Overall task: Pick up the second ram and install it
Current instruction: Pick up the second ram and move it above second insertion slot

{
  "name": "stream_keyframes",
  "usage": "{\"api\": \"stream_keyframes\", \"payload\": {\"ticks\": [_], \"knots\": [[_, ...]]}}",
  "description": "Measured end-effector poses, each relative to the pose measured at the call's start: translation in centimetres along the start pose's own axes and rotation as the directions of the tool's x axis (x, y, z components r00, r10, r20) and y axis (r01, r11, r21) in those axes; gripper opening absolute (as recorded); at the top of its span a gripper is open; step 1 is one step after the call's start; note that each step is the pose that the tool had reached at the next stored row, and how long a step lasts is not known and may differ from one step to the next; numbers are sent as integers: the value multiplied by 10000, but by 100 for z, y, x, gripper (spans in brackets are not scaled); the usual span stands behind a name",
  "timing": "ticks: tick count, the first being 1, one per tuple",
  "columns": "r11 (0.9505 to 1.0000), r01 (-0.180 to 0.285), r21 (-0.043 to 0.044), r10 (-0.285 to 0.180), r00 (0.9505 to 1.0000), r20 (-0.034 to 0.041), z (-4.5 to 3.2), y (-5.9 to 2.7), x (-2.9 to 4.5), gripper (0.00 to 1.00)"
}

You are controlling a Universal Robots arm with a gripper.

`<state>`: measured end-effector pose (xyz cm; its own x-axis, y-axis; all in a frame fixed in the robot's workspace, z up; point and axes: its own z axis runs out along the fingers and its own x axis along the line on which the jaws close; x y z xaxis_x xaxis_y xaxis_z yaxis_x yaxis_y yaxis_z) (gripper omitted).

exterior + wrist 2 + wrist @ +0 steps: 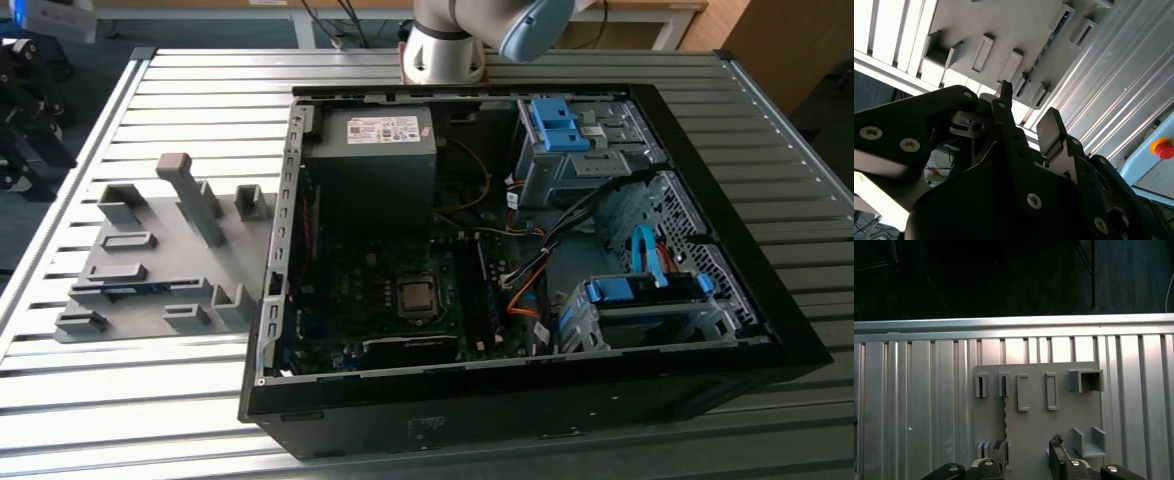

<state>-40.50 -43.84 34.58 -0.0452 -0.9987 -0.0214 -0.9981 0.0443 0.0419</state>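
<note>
Across the exterior view stretches a ribbed aluminium table (200,90), which carries every other item. Next in size is an open black computer case (534,405), lying on its side with the interior exposed. The arm's pale base (447,45) stands at 12 o'clock of the case, near the table's far edge. Inside the case, a grey power supply (374,160) fills the 11 o'clock corner. A blue drive bracket (554,125) sits at 1 o'clock and a second blue bracket (641,290) at 4 o'clock. The processor socket (418,297) lies toward 6 o'clock on the dark mainboard. At 9 o'clock of the case, apart from it, a grey holder plate (167,255) with raised blocks rests flat on the table. In the first wrist view the gripper (1028,457) hangs above this plate, its jaws partly open with nothing held between them. The second ram (1004,415), a thin dark stick seen edge-on, stands in a narrow slot of the plate between small blocks. One end of it lies just beside one fingertip (1000,455); whether the two touch cannot be told. In the second wrist view the stick appears as a slim strip set in the plate beyond the fingertips.
</note>
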Motion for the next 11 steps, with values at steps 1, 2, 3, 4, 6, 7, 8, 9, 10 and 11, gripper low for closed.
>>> {"api": "stream_keyframes", "payload": {"ticks": [1, 2, 3, 4, 6, 7, 8, 9, 10, 11], "knots": [[10000, 46, -2, -46, 10000, -3, 10, 0, 8, 47], [10000, 87, -3, -87, 10000, -5, 16, 0, 16, 47], [9999, 116, 14, -116, 9999, -5, 22, -1, 23, 47], [9999, 136, 60, -136, 9999, -11, 25, -1, 24, 47], [9997, 159, 158, -159, 9999, -24, 34, -2, 25, 47], [9997, 165, 187, -164, 9999, -25, 43, -3, 26, 47], [9997, 167, 198, -166, 9999, -23, 56, -3, 29, 47], [9997, 167, 202, -166, 9999, -24, 72, -3, 34, 47], [9996, 166, 212, -166, 9999, -24, 92, -3, 39, 47], [9996, 165, 222, -165, 9999, -24, 109, -3, 43, 47]]}}
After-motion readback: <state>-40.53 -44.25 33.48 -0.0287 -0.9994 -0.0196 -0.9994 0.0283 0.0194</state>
